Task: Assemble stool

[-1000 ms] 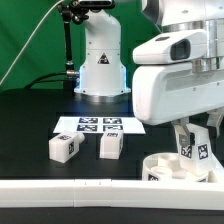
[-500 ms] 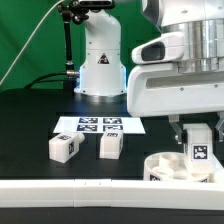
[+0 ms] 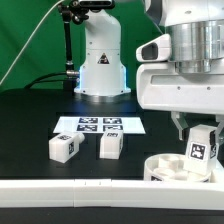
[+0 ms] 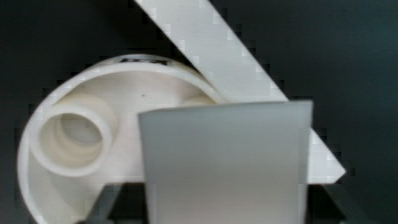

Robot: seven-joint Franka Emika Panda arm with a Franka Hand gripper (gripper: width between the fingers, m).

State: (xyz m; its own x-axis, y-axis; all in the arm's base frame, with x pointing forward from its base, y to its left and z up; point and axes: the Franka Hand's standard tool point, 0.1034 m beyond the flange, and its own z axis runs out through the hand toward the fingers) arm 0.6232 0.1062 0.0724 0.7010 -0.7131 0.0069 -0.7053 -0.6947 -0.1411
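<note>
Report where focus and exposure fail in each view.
Exterior view: evenly lit and fairly sharp, with the tags on the marker board distinct against the black table, though the white arm housing is nearly washed out. Wrist view: the held leg fills the foreground as a grey, out-of-focus block, and the seat and rail behind it are soft.

Two legs (image 3: 63, 148) (image 3: 110, 146) lie before the marker board (image 3: 98, 125), seat (image 3: 158, 168) at the exterior view's right.

the gripper (image 3: 201, 136) clamps a leg (image 3: 203, 150) just above the seat (image 3: 163, 166) — two loose legs (image 3: 64, 148) (image 3: 110, 146) lie near the marker board (image 3: 100, 125).
</note>
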